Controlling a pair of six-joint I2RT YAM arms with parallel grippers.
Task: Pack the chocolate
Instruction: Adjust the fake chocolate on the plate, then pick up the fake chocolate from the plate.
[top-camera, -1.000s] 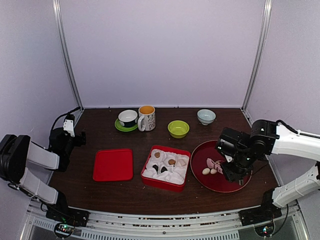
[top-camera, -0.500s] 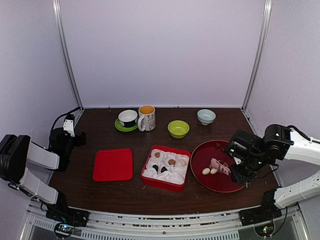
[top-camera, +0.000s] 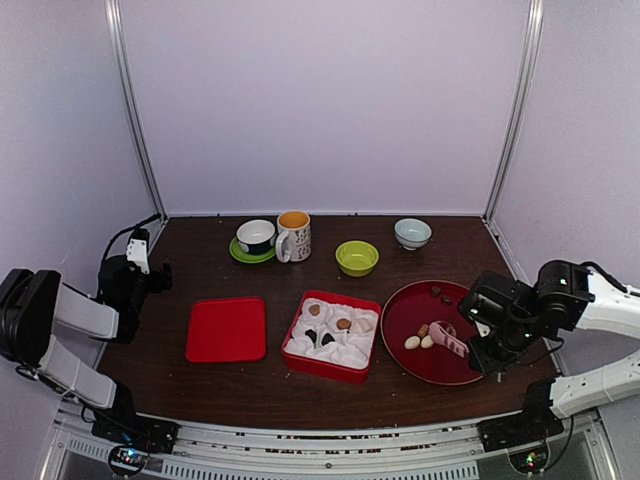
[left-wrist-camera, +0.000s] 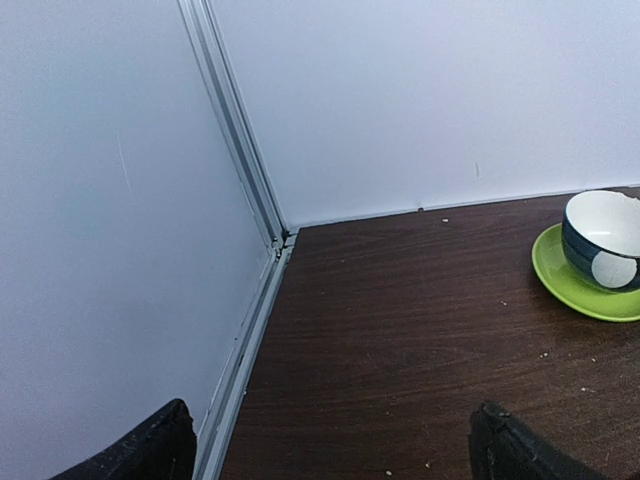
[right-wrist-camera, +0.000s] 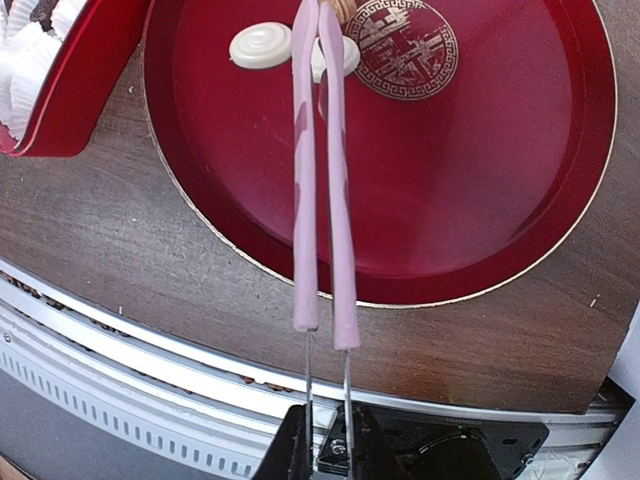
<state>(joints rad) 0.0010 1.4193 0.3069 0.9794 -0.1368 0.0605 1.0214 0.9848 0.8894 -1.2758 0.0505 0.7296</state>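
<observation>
The chocolate lies in two places. Two cream-white pieces (top-camera: 412, 342) and a tan one (top-camera: 423, 329) lie on the round red plate (top-camera: 455, 372), with two dark pieces (top-camera: 436, 291) near its far rim. Several more sit in white paper cups in the red box (top-camera: 333, 370). My right gripper (top-camera: 478, 350) is shut on the wire end of the pink-handled tongs (top-camera: 446, 336). In the right wrist view my right gripper (right-wrist-camera: 325, 445) holds the tongs (right-wrist-camera: 322, 180) over the plate (right-wrist-camera: 470, 180), their tips by a cream piece (right-wrist-camera: 262, 45) and a tan piece (right-wrist-camera: 346, 8). My left gripper (top-camera: 135, 272) is open and empty at the far left.
A red lid (top-camera: 227, 329) lies left of the box. Along the back stand a blue cup on a green saucer (top-camera: 256, 238), a mug (top-camera: 293, 236), a green bowl (top-camera: 357, 258) and a pale bowl (top-camera: 412, 233). The left wrist view shows the cup and saucer (left-wrist-camera: 603, 245) and the wall corner.
My right arm has drawn back to the right with the tongs, uncovering the plate's far rim and the two dark pieces. The left arm has not moved.
</observation>
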